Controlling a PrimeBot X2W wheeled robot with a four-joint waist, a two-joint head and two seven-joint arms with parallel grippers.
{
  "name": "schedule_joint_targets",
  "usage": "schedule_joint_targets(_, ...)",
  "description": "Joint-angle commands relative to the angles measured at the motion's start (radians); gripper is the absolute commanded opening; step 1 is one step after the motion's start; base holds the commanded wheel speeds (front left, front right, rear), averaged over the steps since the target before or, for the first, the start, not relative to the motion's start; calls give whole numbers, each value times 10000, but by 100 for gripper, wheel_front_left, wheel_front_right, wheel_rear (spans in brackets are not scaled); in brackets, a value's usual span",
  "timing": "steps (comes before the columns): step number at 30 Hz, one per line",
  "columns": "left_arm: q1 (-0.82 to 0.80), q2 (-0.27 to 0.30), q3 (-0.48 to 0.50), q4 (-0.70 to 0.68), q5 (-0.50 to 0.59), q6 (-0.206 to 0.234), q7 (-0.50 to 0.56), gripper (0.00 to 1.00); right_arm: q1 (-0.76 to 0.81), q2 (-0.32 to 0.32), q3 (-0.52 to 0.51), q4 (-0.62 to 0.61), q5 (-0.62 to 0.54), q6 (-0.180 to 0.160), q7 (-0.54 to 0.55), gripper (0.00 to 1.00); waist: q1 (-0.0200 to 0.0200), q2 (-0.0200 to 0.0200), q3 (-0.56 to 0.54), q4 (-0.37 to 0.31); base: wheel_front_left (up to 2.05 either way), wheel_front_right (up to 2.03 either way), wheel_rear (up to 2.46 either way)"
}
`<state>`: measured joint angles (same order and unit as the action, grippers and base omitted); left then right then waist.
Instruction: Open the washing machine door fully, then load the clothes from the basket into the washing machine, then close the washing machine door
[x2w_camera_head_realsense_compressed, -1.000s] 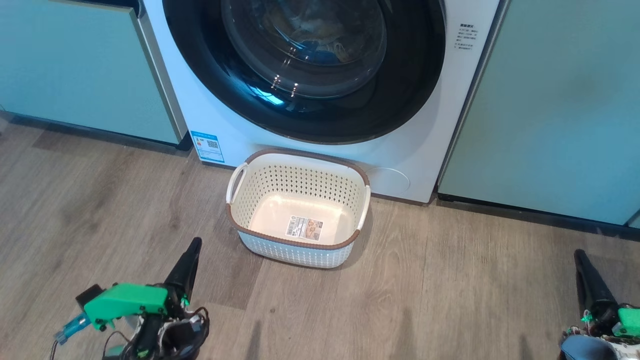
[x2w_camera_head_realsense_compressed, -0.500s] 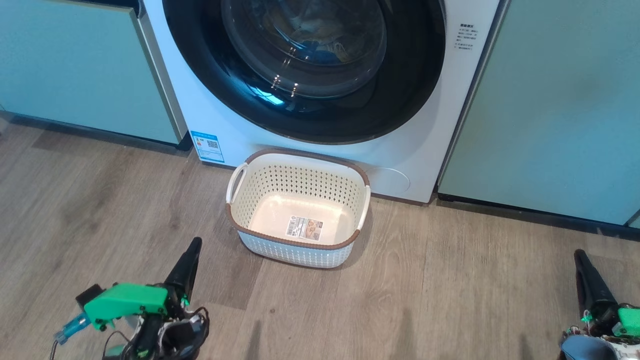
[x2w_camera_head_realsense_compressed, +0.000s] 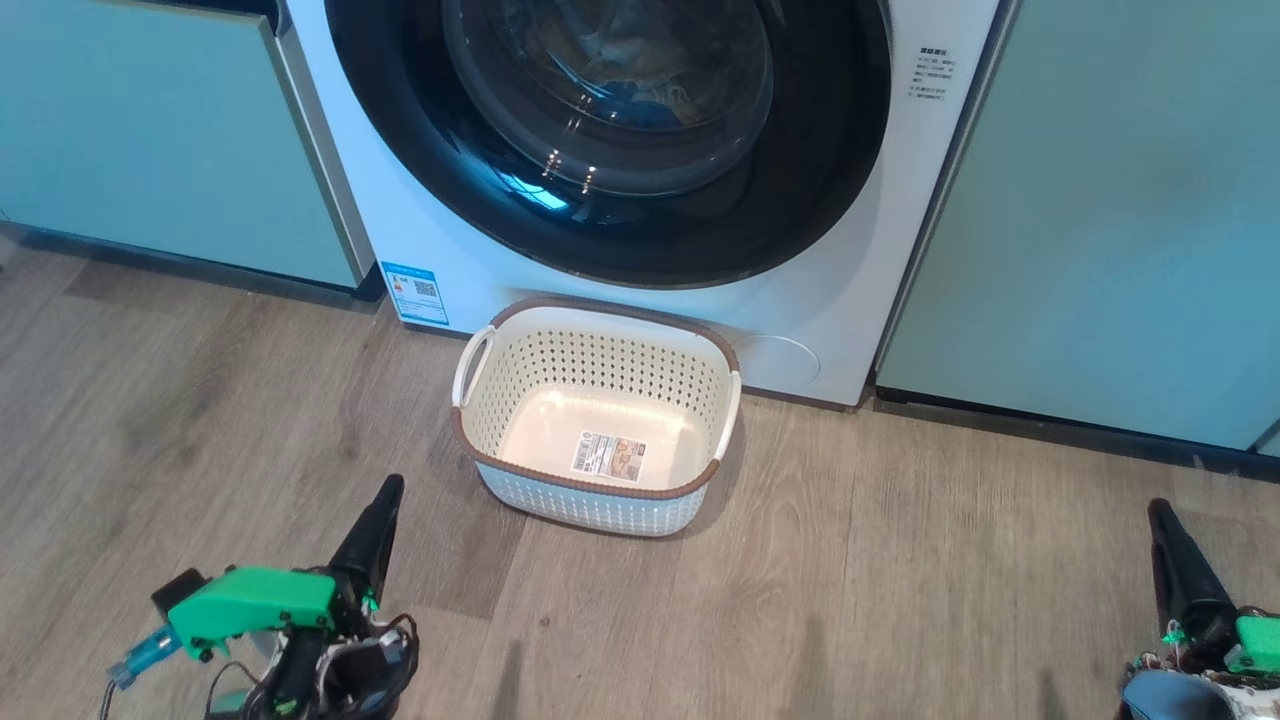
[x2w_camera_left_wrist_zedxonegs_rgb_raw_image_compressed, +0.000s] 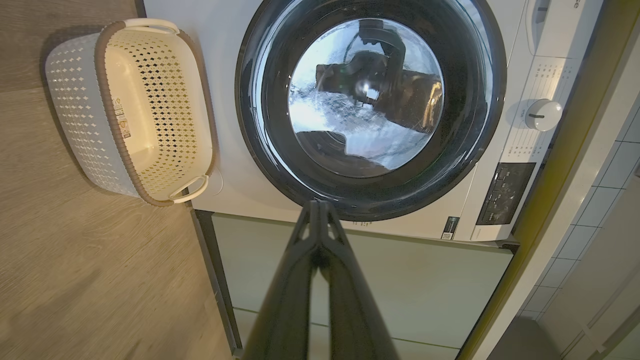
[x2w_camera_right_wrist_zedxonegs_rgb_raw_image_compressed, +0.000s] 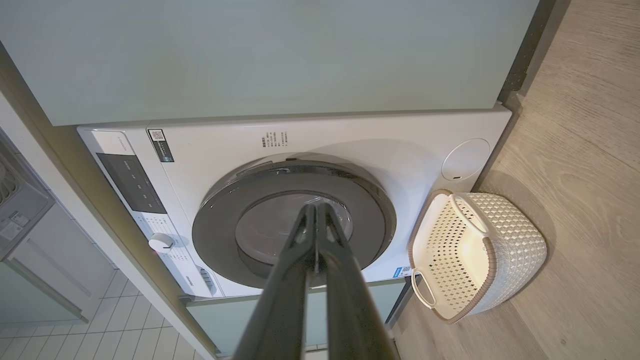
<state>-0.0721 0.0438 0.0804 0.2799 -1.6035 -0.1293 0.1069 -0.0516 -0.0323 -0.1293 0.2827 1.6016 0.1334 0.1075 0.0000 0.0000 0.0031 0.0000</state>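
The left pincer (x2w_camera_head_realsense_compressed: 386, 498) is pressed together and holds nothing, well above the wood floor (x2w_camera_head_realsense_compressed: 850, 600); the right pincer (x2w_camera_head_realsense_compressed: 1163, 520) is likewise together and empty, far out on the other side; both point ahead toward the washing machine (x2w_camera_head_realsense_compressed: 800, 330). Ahead of the left one, a little to its right, sits the basket (x2w_camera_head_realsense_compressed: 590, 488), its long side running along the machine's front, bare down to the label (x2w_camera_head_realsense_compressed: 608, 455) on its bottom; the left arm is the nearer to it, the right well apart. Beyond and above the basket, the door (x2w_camera_head_realsense_compressed: 420, 150) lies shut against the machine's front. Behind its glass (x2w_camera_head_realsense_compressed: 600, 160) the head view shows a heap of pale and blue cloth, most likely the clothes (x2w_camera_head_realsense_compressed: 640, 70); the left wrist view gives glare and a reflection there instead. The right wrist view adds the control panel (x2w_camera_right_wrist_zedxonegs_rgb_raw_image_compressed: 131, 182) and knob (x2w_camera_right_wrist_zedxonegs_rgb_raw_image_compressed: 160, 242), and shows the door flush all round. By my reckoning all three steps are done; no reach is called for.
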Motion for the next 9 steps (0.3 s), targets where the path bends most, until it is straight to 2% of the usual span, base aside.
schedule_joint_targets(1,-358,64,333,-350,-52,-14,62,0,-563,-179,158,-380,72,-27,56,0,0,0,0,0,0,0,0)
schedule_joint_targets(9,-358,64,332,-350,-52,-14,62,0,-563,-179,158,-380,72,-27,55,0,0,0,0,0,0,0,0)
